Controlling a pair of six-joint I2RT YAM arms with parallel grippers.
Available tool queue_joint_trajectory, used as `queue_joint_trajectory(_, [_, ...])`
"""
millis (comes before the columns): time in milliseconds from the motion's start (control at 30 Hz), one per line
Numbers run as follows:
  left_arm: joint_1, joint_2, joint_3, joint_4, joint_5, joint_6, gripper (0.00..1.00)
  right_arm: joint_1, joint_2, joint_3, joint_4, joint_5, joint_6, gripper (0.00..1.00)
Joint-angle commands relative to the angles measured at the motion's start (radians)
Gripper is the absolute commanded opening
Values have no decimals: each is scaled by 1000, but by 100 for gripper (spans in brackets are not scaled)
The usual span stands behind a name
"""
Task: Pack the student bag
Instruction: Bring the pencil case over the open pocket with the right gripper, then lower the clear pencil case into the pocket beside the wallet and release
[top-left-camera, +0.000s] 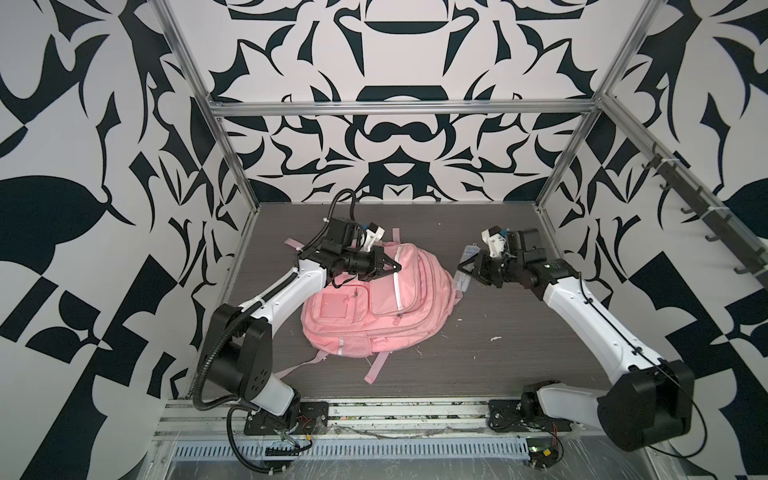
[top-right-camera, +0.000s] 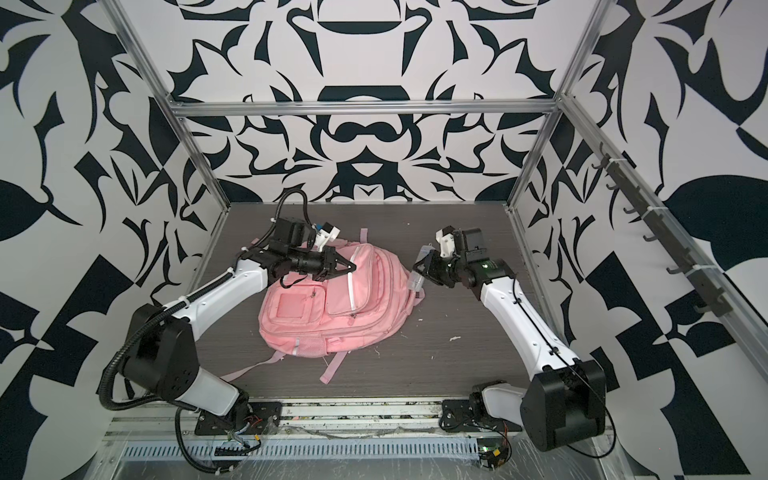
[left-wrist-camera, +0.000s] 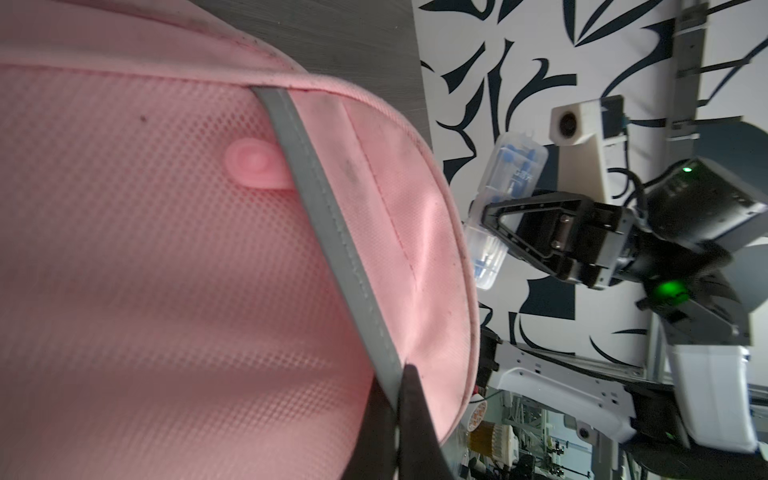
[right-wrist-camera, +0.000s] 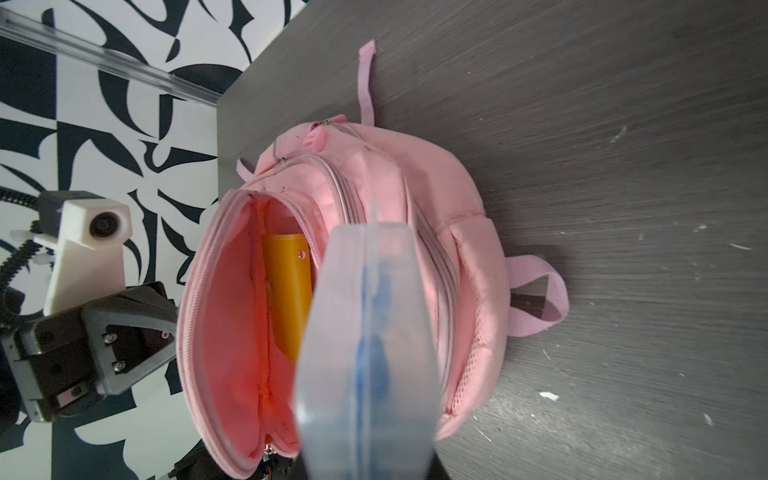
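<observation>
The pink student bag (top-left-camera: 374, 307) (top-right-camera: 332, 307) lies on the dark table, its top end toward the right arm. My left gripper (top-left-camera: 397, 266) (top-right-camera: 353, 266) (left-wrist-camera: 405, 370) is shut on the bag's front flap at a grey reflective strip (left-wrist-camera: 316, 199) and holds it up. In the right wrist view the front pocket (right-wrist-camera: 232, 311) gapes open, with a yellow-orange item (right-wrist-camera: 289, 291) inside. My right gripper (top-left-camera: 461, 266) (top-right-camera: 415, 268) is shut on a clear plastic box (right-wrist-camera: 365, 353) (left-wrist-camera: 515, 166) with blue contents. It hangs just outside the opening.
Pink straps (top-left-camera: 374, 365) trail from the bag toward the front edge. White scraps (top-left-camera: 494, 338) dot the table at the right. Metal frame posts (top-left-camera: 557, 178) stand at the back corners, and a rail of hooks (top-left-camera: 685, 199) runs along the right wall.
</observation>
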Motion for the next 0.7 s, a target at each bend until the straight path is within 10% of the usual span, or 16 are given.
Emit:
queue_joint_trajectory(0, [38, -82, 15, 100, 167, -8, 0, 72, 16, 47, 94, -42, 26, 0])
queue_joint_trajectory(667, [49, -78, -9, 347, 206, -176, 0, 385, 328, 126, 462, -28, 224, 0])
